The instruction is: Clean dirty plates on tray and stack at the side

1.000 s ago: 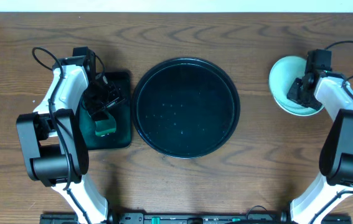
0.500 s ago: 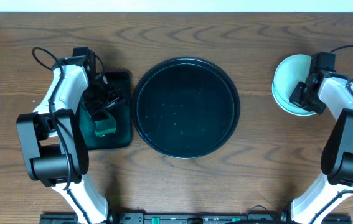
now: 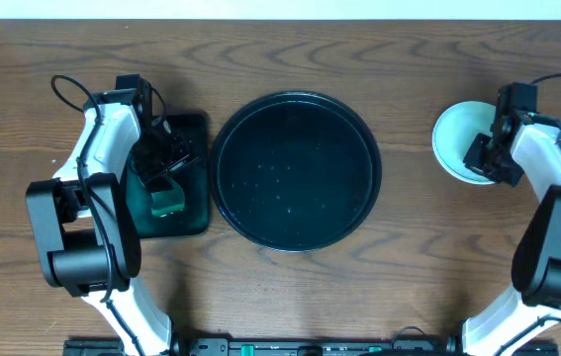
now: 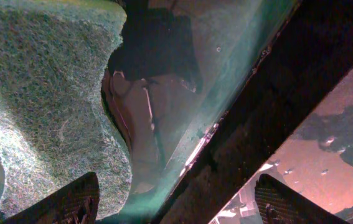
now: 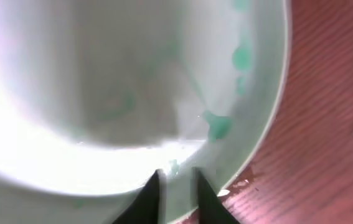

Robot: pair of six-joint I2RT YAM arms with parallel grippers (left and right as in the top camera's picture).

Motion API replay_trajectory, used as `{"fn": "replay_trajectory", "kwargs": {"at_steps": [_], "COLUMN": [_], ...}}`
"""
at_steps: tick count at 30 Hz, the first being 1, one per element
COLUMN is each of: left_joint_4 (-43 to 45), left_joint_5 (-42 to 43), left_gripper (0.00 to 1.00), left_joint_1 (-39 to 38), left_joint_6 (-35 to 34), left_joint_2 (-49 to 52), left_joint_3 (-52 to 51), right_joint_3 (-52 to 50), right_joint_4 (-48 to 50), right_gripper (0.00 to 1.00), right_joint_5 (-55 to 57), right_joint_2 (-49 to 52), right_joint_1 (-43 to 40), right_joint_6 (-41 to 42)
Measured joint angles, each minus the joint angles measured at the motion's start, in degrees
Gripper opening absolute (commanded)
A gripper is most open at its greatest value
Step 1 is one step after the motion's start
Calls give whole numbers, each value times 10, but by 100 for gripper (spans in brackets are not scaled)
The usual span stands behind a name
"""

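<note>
1. We see the right gripper (image 5: 177,196) with its jaws narrow, having let go of the near rim of a pale-aqua plate (image 5: 132,93) (teal smears dot its inner wall).
2. That plate is at the right of the bench (image 3: 409,257), well apart from the black tray (image 3: 295,170) at centre.
3. Farther left, the left gripper (image 4: 170,200) holds its jaws wide over the green tray (image 3: 196,203), with the sponge (image 4: 45,106) beside one finger.

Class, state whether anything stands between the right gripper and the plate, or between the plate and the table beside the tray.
Nothing visible does. The right gripper has let go of the rim of the plate, which sits right of the tray, over the table.
</note>
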Motion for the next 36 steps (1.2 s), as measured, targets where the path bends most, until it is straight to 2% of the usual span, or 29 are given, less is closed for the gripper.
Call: {"fn": "replay_trajectory", "kwargs": {"at_steps": [8, 12, 13, 15, 16, 17, 19, 26, 36], "left_joint_4": [9, 12, 12, 12, 13, 12, 13, -13, -67], "left_joint_5": [0, 0, 0, 0, 0, 0, 0, -35, -50], "left_gripper": [81, 80, 80, 80, 80, 80, 80, 81, 80], "left_joint_1": [0, 0, 0, 0, 0, 0, 0, -1, -1], "left_joint_6": [0, 1, 5, 15, 22, 31, 53, 126, 147], "left_joint_2": [0, 0, 0, -3, -8, -17, -47, -266, -524], "left_joint_3": [0, 0, 3, 10, 13, 16, 18, 35, 36], "right_joint_3": [-1, -1, -1, -1, -1, -1, -1, -1, -1], "right_joint_4": [5, -14, -23, -30, -37, -42, -44, -37, -34], "right_gripper": [42, 61, 72, 85, 95, 98, 99, 99, 99], "right_joint_5": [-50, -90, -101, -110, -113, -117, -121, -123, -116], "right_joint_2": [-134, -212, -232, -248, -258, -266, -275, -283, -302], "right_joint_1": [10, 30, 41, 55, 67, 77, 96, 131, 131], "right_joint_6": [1, -7, -10, -16, -19, -22, -37, -101, -115]}}
